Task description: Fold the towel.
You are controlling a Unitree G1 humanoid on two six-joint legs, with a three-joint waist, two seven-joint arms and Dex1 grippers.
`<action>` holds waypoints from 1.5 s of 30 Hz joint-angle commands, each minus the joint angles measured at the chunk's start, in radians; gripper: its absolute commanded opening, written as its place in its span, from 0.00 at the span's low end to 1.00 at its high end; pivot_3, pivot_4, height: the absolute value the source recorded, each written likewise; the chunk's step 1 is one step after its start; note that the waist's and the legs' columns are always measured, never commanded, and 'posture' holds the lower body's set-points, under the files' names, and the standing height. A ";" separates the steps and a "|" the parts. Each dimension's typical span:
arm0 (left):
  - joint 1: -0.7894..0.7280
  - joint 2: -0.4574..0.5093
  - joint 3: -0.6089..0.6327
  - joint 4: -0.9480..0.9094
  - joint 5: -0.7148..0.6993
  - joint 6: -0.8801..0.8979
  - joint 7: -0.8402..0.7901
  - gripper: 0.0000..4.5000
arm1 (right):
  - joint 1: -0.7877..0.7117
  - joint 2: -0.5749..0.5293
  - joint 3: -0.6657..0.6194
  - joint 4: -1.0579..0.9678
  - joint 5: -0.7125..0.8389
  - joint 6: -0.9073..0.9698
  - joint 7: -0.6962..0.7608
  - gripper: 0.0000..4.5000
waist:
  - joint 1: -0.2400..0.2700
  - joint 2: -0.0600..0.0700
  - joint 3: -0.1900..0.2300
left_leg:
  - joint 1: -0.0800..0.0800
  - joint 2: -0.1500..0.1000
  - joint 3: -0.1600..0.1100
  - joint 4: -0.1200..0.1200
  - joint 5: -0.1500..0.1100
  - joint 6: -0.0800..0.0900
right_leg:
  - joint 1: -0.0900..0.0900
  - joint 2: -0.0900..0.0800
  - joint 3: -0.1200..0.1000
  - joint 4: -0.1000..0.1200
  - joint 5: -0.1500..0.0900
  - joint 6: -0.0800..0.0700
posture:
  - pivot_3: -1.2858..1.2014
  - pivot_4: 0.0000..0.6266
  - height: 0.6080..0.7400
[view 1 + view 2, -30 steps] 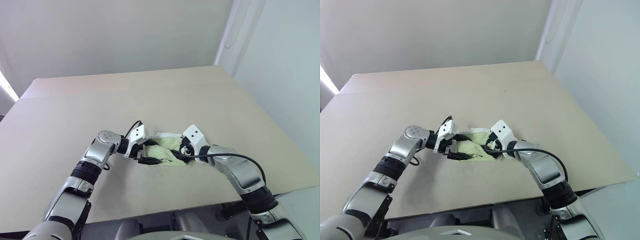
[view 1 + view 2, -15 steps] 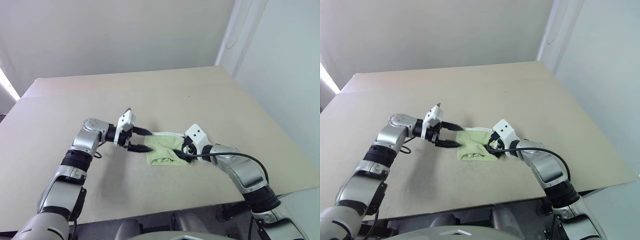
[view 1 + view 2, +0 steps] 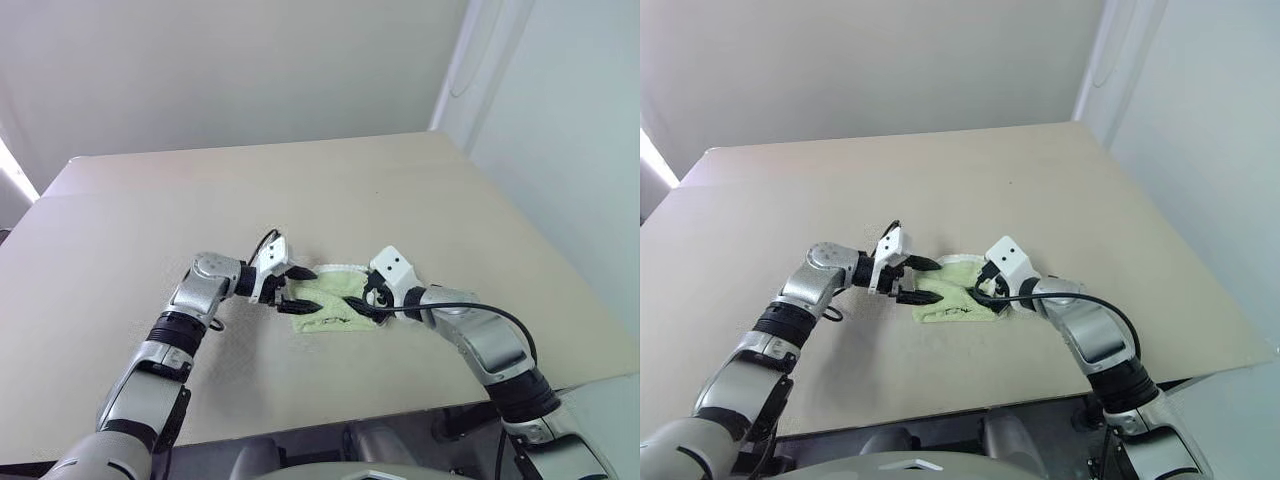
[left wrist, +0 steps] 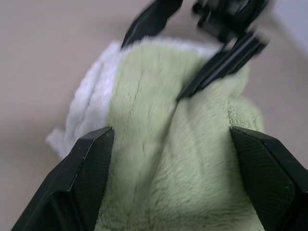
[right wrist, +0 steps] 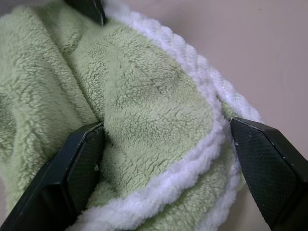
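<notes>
The towel (image 3: 336, 296), pale lime-green with white edging, lies folded in a small, slightly rumpled rectangle on the table, near its front. My left gripper (image 3: 312, 290) stands open at the towel's left edge, one finger on each side of the cloth. In the left wrist view the towel (image 4: 163, 159) spreads between the left fingers (image 4: 86, 178). My right gripper (image 3: 366, 300) rests open on the towel's right side, and the cloth (image 5: 154, 110) bulges between its fingers (image 5: 72, 173). The two grippers point at each other across the towel.
The beige table (image 3: 200, 190) stretches wide to the left and the back. Its right edge (image 3: 560, 270) runs close beside my right arm, with a pale wall beyond. A black cable (image 3: 470, 312) loops over my right forearm.
My left gripper drew back to the left, clear of the towel, then came back to its left edge, still open. The right gripper stayed on the towel's right side.
</notes>
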 commanded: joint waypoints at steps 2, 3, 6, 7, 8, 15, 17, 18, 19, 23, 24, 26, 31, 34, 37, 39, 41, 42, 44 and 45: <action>-0.010 -0.023 -0.023 0.064 0.056 -0.080 0.045 0.90 | -0.018 -0.007 -0.035 -0.027 -0.010 0.005 -0.003 0.95 | 0.001 0.000 0.000 | 0.000 0.000 0.000 0.000 0.000 0.000 | 0.000 0.000 0.000 0.000 0.000 0.000 | 0.52 0.00 0.79; -0.016 -0.034 -0.018 0.071 0.053 -0.076 0.050 0.90 | -0.019 -0.008 -0.036 -0.030 -0.009 0.007 -0.003 0.95 | 0.001 0.000 0.000 | 0.000 0.000 0.000 0.000 0.000 0.000 | 0.000 0.000 0.000 0.000 0.000 0.000 | 0.52 0.00 0.79; -0.023 -0.057 -0.011 0.063 0.042 -0.067 0.049 0.90 | -0.017 -0.014 -0.040 -0.046 0.001 0.016 0.014 0.95 | 0.004 0.000 0.000 | 0.000 0.000 0.000 0.000 0.000 0.000 | 0.001 0.000 0.000 0.000 0.000 0.000 | 0.52 0.00 0.79; -0.022 -0.058 -0.010 0.058 0.039 -0.064 0.042 0.90 | -0.017 -0.015 -0.039 -0.050 0.002 0.019 0.020 0.95 | 0.004 0.000 0.000 | 0.000 0.000 0.000 0.000 0.000 0.000 | 0.001 0.000 0.000 0.000 0.000 0.000 | 0.52 0.00 0.79; -0.020 -0.056 -0.010 0.048 0.034 -0.059 0.030 0.90 | -0.016 -0.018 -0.039 -0.056 0.003 0.024 0.026 0.95 | 0.004 0.000 0.000 | 0.000 0.000 0.000 0.000 0.000 0.000 | 0.001 0.000 0.000 0.000 0.000 0.000 | 0.52 0.00 0.79; 0.019 0.077 0.019 -0.154 -0.071 0.099 -0.172 0.90 | -0.034 -0.016 -0.143 -0.143 0.098 0.059 0.071 0.95 | -0.006 0.000 0.000 | -0.002 0.000 0.000 0.000 0.000 0.000 | -0.001 0.000 0.000 -0.001 0.000 0.000 | 0.52 0.00 0.79; 0.031 0.137 0.027 -0.223 -0.096 0.141 -0.220 0.90 | -0.036 -0.026 -0.160 -0.183 0.125 0.065 0.096 0.95 | -0.006 0.001 0.000 | -0.001 0.000 0.000 -0.001 0.000 0.000 | -0.002 0.000 0.000 0.000 0.000 0.000 | 0.52 0.00 0.79; 0.036 0.168 0.033 -0.253 -0.109 0.161 -0.241 0.90 | -0.038 -0.031 -0.167 -0.203 0.139 0.066 0.109 0.95 | -0.005 0.001 0.000 | -0.002 0.000 -0.001 -0.001 0.000 0.000 | -0.002 0.001 0.000 0.000 0.000 0.000 | 0.52 0.00 0.79; 0.039 0.192 0.040 -0.274 -0.120 0.175 -0.252 0.90 | -0.038 -0.042 -0.167 -0.221 0.148 0.064 0.125 0.95 | -0.005 0.001 0.000 | -0.001 0.000 -0.001 -0.001 0.000 0.000 | -0.002 0.001 0.000 0.000 0.000 0.000 | 0.52 0.00 0.79; 0.035 0.244 0.083 -0.305 -0.137 0.184 -0.223 0.90 | -0.023 -0.111 -0.115 -0.291 0.149 0.021 0.206 0.95 | -0.001 0.001 0.000 | -0.001 0.000 -0.001 -0.001 0.000 0.000 | -0.002 0.001 0.000 -0.001 0.000 0.000 | 0.52 0.00 0.79; 0.034 0.250 0.088 -0.308 -0.137 0.182 -0.217 0.90 | -0.020 -0.120 -0.106 -0.299 0.147 0.012 0.216 0.95 | -0.001 0.001 0.000 | 0.000 0.000 -0.001 -0.001 0.000 0.000 | -0.003 0.000 -0.001 -0.001 0.000 0.000 | 0.52 0.00 0.79; 0.023 0.235 0.111 -0.286 -0.128 0.149 -0.151 0.90 | -0.020 -0.137 -0.078 -0.319 0.145 -0.007 0.242 0.95 | -0.001 0.001 0.000 | 0.000 0.000 -0.001 -0.001 0.000 0.000 | -0.003 0.000 -0.001 -0.001 0.000 0.000 | 0.52 0.00 0.79; 0.035 0.188 0.094 -0.297 -0.140 0.178 -0.107 0.90 | -0.061 -0.103 -0.037 -0.282 0.134 -0.004 0.228 0.95 | -0.001 0.001 0.000 | 0.000 0.000 -0.001 -0.001 0.000 0.000 | -0.003 0.000 -0.001 -0.001 0.000 0.000 | 0.52 0.00 0.79; 0.073 0.205 0.086 -0.319 -0.132 0.176 -0.114 0.90 | -0.073 -0.087 -0.021 -0.280 0.150 0.001 0.247 0.95 | -0.005 0.001 0.001 | -0.002 0.000 0.000 -0.001 0.000 0.000 | -0.003 0.000 0.000 -0.001 0.000 0.000 | 0.52 0.00 0.79; 0.087 0.221 0.102 -0.309 -0.125 0.175 -0.097 0.90 | -0.065 -0.125 0.060 -0.276 0.100 -0.063 0.303 0.95 | -0.002 0.001 0.001 | 0.000 0.001 -0.001 -0.002 0.000 0.000 | -0.004 0.001 -0.001 0.000 0.000 0.000 | 0.52 0.00 0.79; 0.079 0.231 0.111 -0.282 -0.120 0.166 -0.085 0.90 | -0.052 -0.163 0.123 -0.264 0.041 -0.137 0.341 0.95 | 0.000 0.001 0.001 | 0.000 0.001 -0.001 -0.001 0.000 0.000 | -0.005 0.001 -0.001 -0.001 0.000 0.000 | 0.52 0.00 0.79; 0.071 0.241 0.111 -0.256 -0.111 0.145 -0.080 0.90 | -0.045 -0.185 0.165 -0.247 -0.002 -0.193 0.363 0.95 | 0.000 0.001 0.001 | 0.000 0.001 -0.001 -0.001 0.000 0.000 | -0.005 0.000 -0.001 -0.001 0.000 0.000 | 0.52 0.00 0.79; 0.062 0.243 0.115 -0.242 -0.112 0.142 -0.076 0.90 | -0.042 -0.190 0.180 -0.239 -0.017 -0.218 0.373 0.95 | 0.000 0.001 0.001 | 0.000 0.001 -0.001 -0.001 0.000 0.000 | -0.005 0.000 -0.001 -0.001 0.000 0.000 | 0.52 0.00 0.79; 0.045 0.246 0.126 -0.223 -0.119 0.145 -0.069 0.90 | -0.040 -0.194 0.203 -0.219 -0.051 -0.259 0.381 0.95 | 0.000 0.001 0.001 | 0.000 0.000 -0.001 0.000 0.000 0.000 | -0.005 0.000 -0.001 -0.002 0.000 0.000 | 0.52 0.00 0.79; 0.040 0.247 0.128 -0.219 -0.121 0.144 -0.065 0.90 | -0.040 -0.191 0.210 -0.206 -0.066 -0.275 0.379 0.95 | 0.000 0.001 0.001 | 0.000 0.000 -0.001 0.000 0.000 0.000 | -0.005 0.000 -0.001 -0.002 0.000 0.000 | 0.52 0.00 0.79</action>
